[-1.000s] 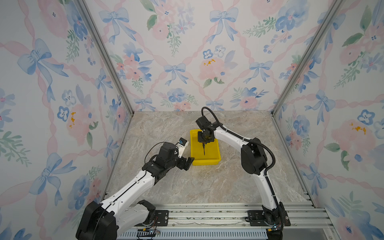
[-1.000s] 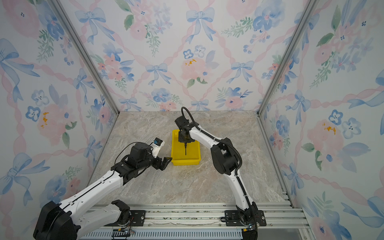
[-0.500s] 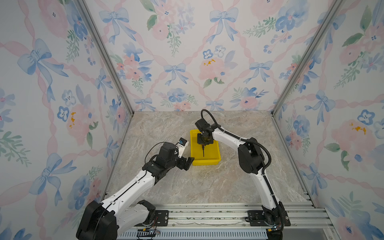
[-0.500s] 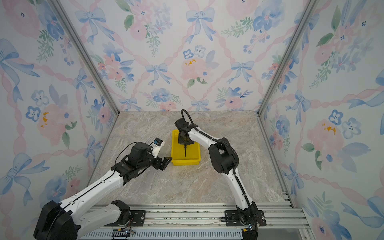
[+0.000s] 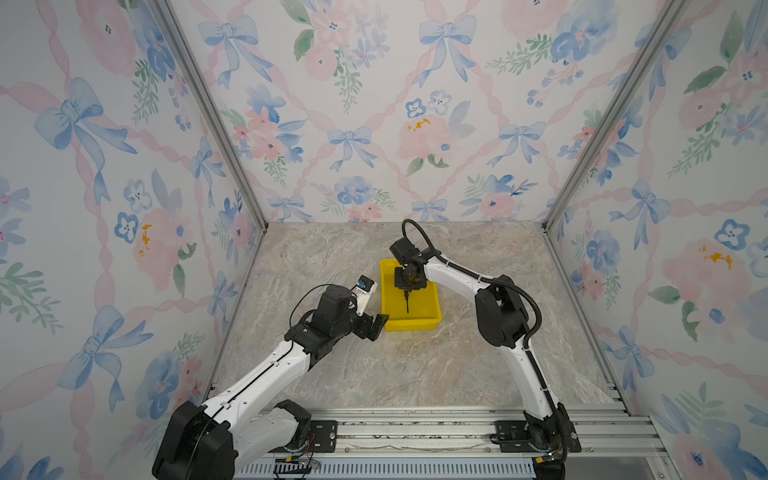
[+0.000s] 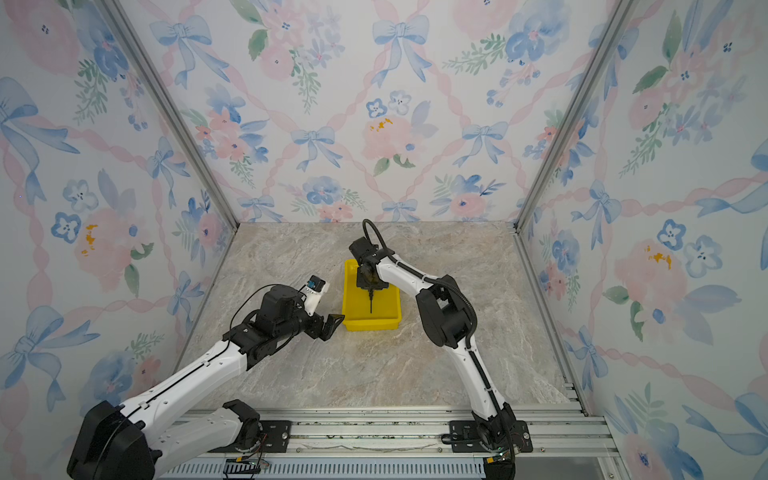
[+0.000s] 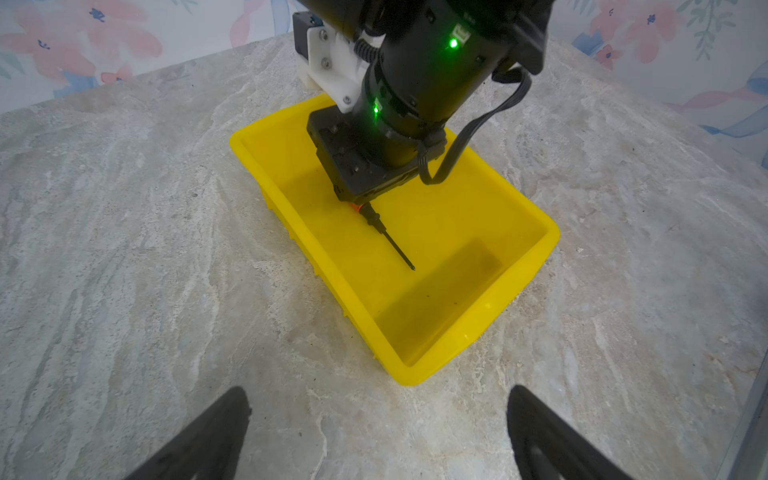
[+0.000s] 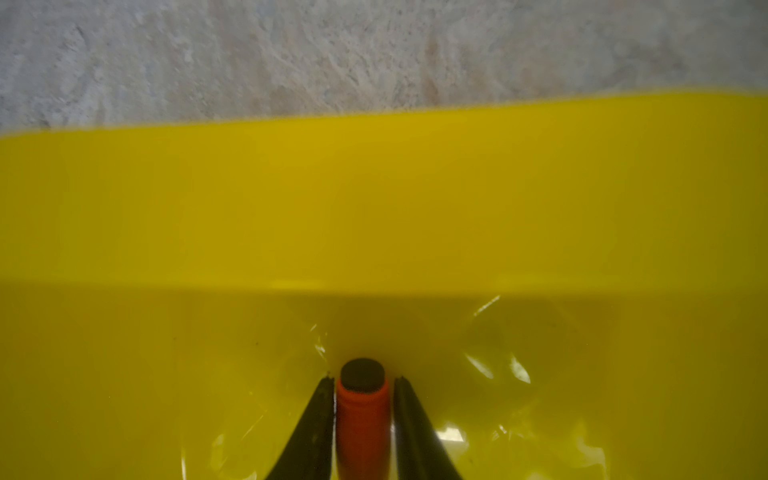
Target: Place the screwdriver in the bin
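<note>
Screwdriver [image 8: 362,419] is sitting inside the bin [image 7: 515,270], right gripper [image 8: 364,380] flanking its handle with jaws barely parted, left gripper [image 7: 379,392] gaping wide, empty, nearby.

The bench [image 5: 415,374] has a grey-beige marbled top. Walls [image 5: 374,124] papered with pink flowers and blue bows stand at its back and sides. An aluminium rail [image 5: 415,430] runs along its front edge.

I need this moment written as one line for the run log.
step: placing | right hand: low inside bin, fingers flank screwdriver handle, slim gaps | left hand: open, empty, beside bin
</note>
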Motion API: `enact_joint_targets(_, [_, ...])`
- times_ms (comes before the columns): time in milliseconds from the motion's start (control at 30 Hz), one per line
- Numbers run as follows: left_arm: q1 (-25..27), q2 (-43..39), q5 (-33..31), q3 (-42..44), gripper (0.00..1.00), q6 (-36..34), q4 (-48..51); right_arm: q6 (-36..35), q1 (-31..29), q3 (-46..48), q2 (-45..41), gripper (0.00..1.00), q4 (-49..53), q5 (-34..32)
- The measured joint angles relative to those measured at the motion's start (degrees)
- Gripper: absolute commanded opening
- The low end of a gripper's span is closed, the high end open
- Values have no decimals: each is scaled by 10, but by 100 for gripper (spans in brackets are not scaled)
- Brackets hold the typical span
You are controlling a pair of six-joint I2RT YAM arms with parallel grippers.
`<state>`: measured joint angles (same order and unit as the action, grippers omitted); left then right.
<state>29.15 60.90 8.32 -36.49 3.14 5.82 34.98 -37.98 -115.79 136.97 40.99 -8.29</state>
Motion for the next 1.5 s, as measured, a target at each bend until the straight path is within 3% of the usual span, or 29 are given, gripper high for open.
enact_joint_targets(333, [0,-21,-3,0,97,0,0,-4,-7,-7,-5,43,17,-26])
enact_joint_targets(533, [0,-40,-18,2,97,1,0,-12,-19,2,-52,52,18,-45])
enact_joint_targets(767, [0,-49,-45,3,98,12,-1,-42,-30,87,-197,69,-1,-61])
enact_joint_targets(1000, [0,-56,-107,4,97,16,-1,-80,-21,239,-351,100,-33,-71])
enact_joint_targets(1300, [-5,-56,-230,44,97,30,-24,-116,15,421,-557,97,-69,-89])
enact_joint_targets(1500, [-24,-45,-327,85,97,60,-49,-127,98,559,-697,97,-113,-82])
